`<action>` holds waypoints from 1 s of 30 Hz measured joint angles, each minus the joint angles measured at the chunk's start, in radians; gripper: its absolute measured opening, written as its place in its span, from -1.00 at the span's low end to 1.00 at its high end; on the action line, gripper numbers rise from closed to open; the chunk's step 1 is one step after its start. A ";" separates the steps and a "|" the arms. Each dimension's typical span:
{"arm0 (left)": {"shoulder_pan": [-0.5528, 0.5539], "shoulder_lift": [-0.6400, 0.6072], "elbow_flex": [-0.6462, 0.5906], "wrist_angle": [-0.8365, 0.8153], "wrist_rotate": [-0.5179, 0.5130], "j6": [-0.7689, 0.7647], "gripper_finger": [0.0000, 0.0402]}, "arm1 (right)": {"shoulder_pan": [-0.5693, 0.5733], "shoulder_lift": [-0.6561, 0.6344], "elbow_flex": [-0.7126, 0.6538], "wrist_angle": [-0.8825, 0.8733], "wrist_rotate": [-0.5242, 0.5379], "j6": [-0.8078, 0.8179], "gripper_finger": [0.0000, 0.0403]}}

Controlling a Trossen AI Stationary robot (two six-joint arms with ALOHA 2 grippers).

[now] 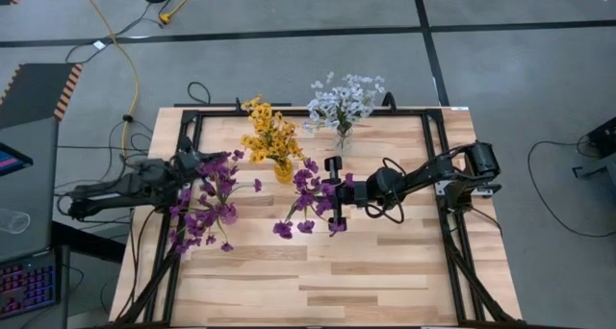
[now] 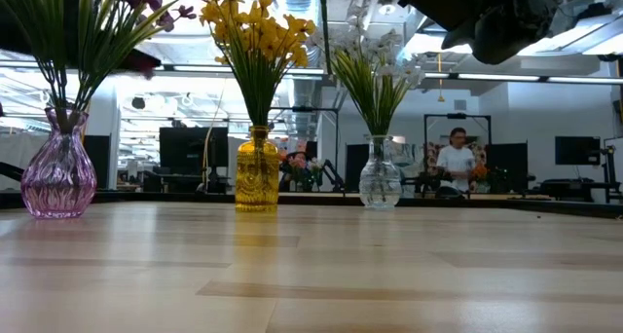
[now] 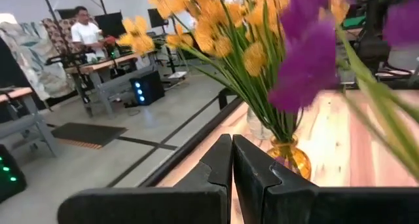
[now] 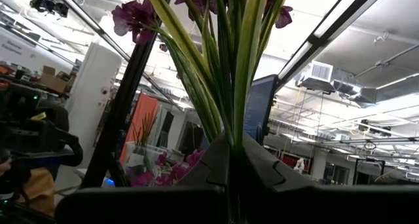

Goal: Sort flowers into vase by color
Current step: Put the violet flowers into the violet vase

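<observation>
Three vases stand on the table: a purple one with purple flowers, a yellow one with yellow flowers, and a clear one with white flowers. My right gripper, over the table's middle, is shut on a bunch of purple flowers. My left gripper is shut and holds nothing. It hovers at the table's left by the purple bunch in the vase, facing the yellow vase. My right gripper pinches the bunch's green stems together between its two fingers, several stems at once. The fingers come from the table's right, slanting upward. The stems fan out beyond the fingertips with the blossoms at their far ends, and the bunch is clear of the table.
A black frame runs along the table's sides and back. The near half of the wooden top is bare board. Beyond the table are desks, screens and a standing person.
</observation>
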 joint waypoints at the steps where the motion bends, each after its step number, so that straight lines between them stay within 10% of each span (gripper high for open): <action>1: 0.000 0.000 -0.019 0.025 0.005 -0.003 -1.00 | 0.000 0.000 0.000 0.000 0.000 0.000 -0.79; 30: 0.001 0.000 -0.137 0.120 0.070 -0.070 -1.00 | 0.044 0.033 0.022 0.049 0.001 -0.028 -0.79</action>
